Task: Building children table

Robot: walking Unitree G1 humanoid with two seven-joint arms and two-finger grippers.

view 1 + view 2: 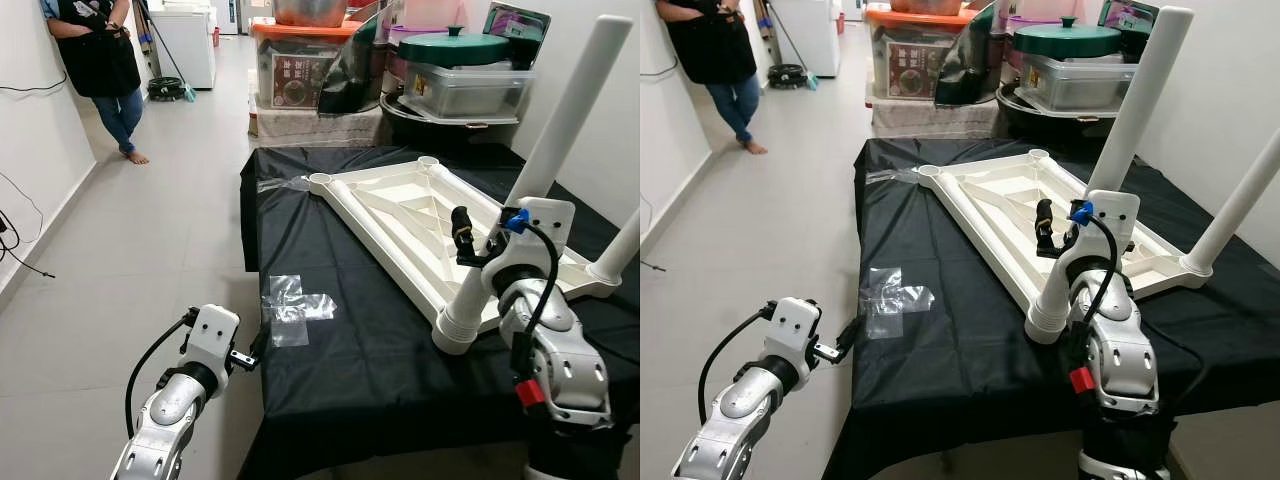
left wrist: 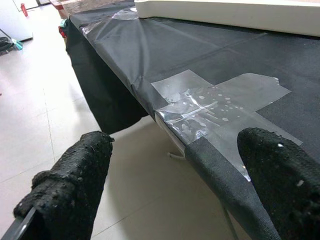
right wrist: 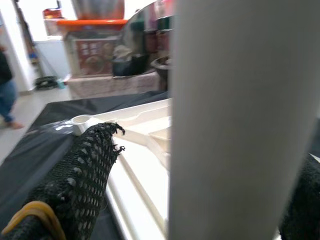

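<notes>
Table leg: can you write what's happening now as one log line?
right gripper: around upright table leg | leg: standing in corner socket of upside-down tabletop | left gripper: open, beside black cloth edge

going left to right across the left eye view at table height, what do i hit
left gripper → clear tape patch on the black cloth → upside-down white tabletop → right gripper around a white leg

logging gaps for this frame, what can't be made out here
- Whether the white leg is fully seated in its socket: the socket hides the leg's lower end in the eye views.
- The right gripper's far finger: the blurred leg hides most of it in the right wrist view.
- The person's upper part: cut off by the top edge.
</notes>
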